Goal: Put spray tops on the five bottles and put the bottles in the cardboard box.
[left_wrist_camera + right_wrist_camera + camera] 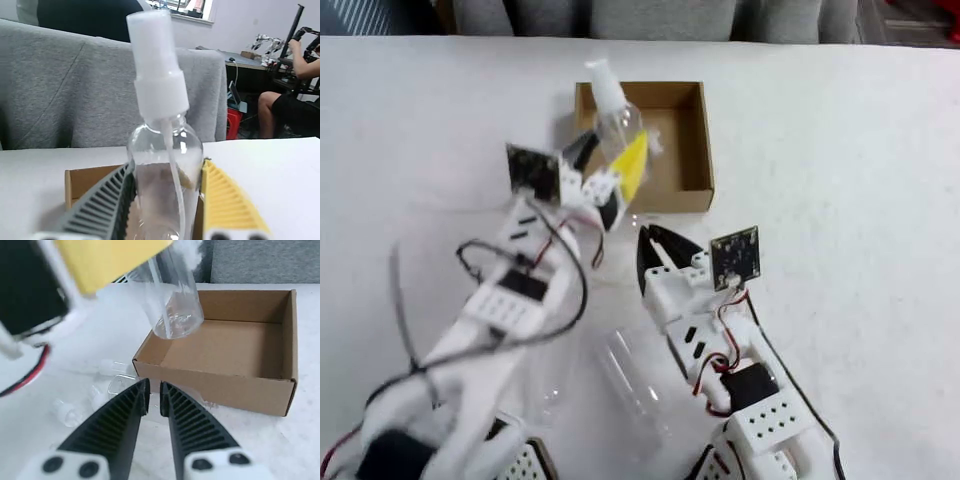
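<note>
The left pincer is clamped on a clear spray bottle, with a dark ribbed finger on one side of the body and a yellow finger on the other. The white spray top sits on the bottle's neck, and its dip tube runs down inside the clear body. In the high view the bottle leans a little, top pointing away from the arms. Its base hangs above the left wall of the cardboard box, off the desk.

The right pincer is low over the desk just in front of the box's near wall. Its two black fingers are drawn together with only a slit between them, and they grip nothing.

Between the two arms another clear bottle lies on its side on the desk. More clear loose pieces lie near the box's front corner – too faint to tell just what they are.
</note>
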